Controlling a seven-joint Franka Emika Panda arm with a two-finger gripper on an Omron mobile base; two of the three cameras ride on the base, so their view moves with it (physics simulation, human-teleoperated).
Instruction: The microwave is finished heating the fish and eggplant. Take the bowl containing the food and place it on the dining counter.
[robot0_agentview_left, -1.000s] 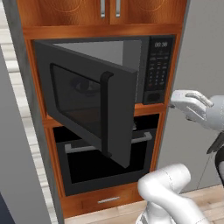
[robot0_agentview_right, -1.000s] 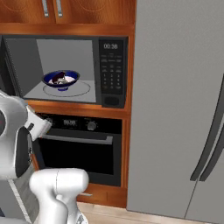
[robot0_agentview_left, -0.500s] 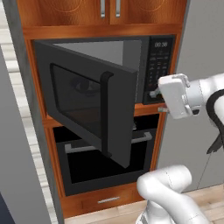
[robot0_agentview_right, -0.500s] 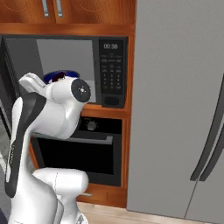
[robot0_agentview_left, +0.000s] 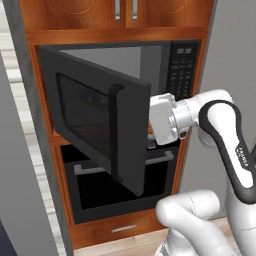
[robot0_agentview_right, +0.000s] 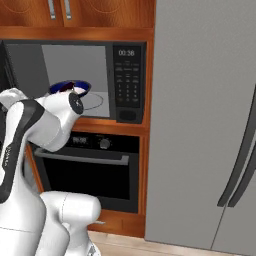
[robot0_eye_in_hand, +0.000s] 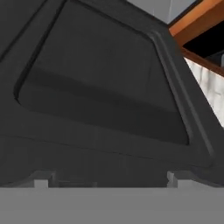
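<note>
Cobalt-blue bowl (robot0_agentview_right: 70, 87) waits inside the dark grey microwave (robot0_agentview_left: 165, 60).
Left to right: open windowed door (robot0_agentview_left: 95, 117), then the white arm's hand, newly swung in behind it to push it wider open; finger spread cannot be told.

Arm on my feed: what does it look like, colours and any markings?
Glossy white rounded arm with dark grey bands at the joints, small dark lettering along one link, a silver ring behind the boxy white wrist block, and a round dark cap with a white centre on one joint.
</note>
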